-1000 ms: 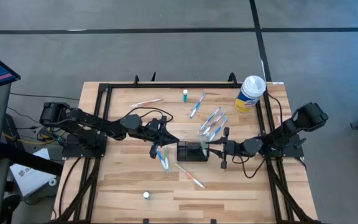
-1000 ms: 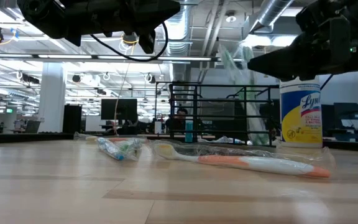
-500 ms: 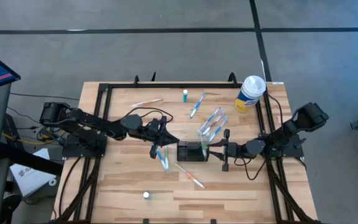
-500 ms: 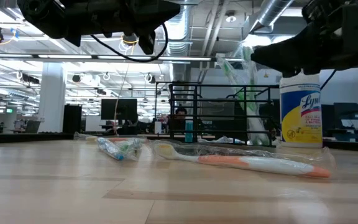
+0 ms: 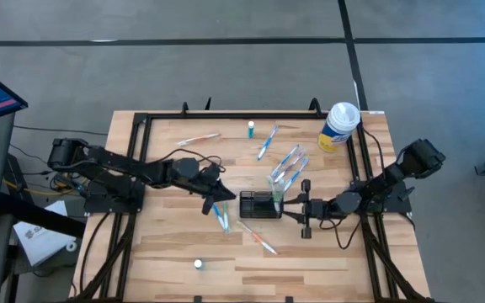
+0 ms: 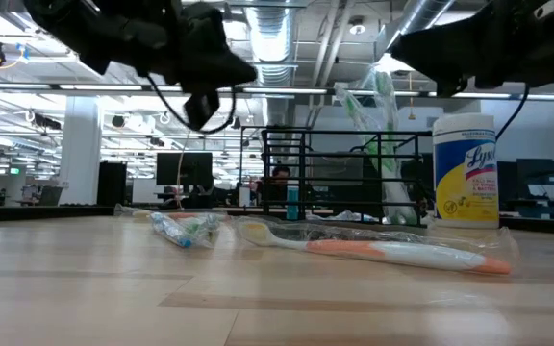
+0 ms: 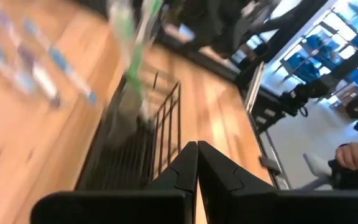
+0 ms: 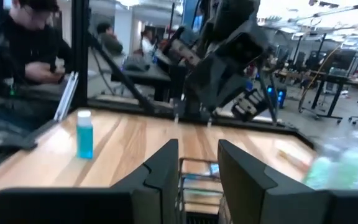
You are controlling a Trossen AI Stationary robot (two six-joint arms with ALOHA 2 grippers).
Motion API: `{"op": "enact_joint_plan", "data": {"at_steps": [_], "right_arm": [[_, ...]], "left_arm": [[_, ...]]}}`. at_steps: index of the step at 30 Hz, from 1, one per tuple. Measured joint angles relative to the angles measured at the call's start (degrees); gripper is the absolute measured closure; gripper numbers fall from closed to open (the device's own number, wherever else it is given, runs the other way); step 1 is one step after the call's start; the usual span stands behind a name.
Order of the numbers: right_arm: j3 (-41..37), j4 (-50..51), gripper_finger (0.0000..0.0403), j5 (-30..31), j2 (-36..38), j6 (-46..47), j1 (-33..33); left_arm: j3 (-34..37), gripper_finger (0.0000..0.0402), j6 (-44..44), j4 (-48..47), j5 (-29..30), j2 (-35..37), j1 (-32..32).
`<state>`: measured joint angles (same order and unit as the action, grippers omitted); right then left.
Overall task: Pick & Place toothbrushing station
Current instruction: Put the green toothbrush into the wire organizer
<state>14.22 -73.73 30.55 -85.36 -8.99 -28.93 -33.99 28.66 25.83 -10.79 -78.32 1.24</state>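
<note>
- Since a second ago, our left pincer has drawn back from the small black wire-slotted toothbrushing station, its fingers pressed together and empty.
- We judge that our right pincer is empty too, part open above and beside the station's right end at mid-counter.
- Both arms stretch low toward the centre.

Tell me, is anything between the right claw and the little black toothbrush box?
Nothing visible stands between them. The right gripper is empty, with the toothbrushing station beyond its fingers, its end showing there in the right wrist view.
</note>
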Motion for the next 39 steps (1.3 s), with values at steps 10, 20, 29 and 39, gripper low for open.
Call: {"op": "enact_joint_plan", "data": {"at_steps": [10, 20, 29, 39], "right_arm": [[10.04, 20.19, 0.03, 1.46, 0.0, 1.95, -0.19], [18.05, 36.26, 0.03, 3.02, 0.0, 4.49, -1.16], [21.42, 42.05, 0.03, 3.15, 0.0, 4.55, -1.11], [21.59, 42.05, 0.03, 3.15, 0.0, 4.55, -1.14]], "left_arm": [[0.0, 0.0398, 15.2, -18.64, 0.07, 4.85, 1.69], [0.01, 0.0344, 26.39, -19.8, 0.23, -0.56, 1.67], [0.01, 0.0274, 30.02, -20.0, -0.18, -5.17, 1.25], [-0.35, 0.0275, 30.36, -20.21, -0.39, -5.99, -2.64]]}}
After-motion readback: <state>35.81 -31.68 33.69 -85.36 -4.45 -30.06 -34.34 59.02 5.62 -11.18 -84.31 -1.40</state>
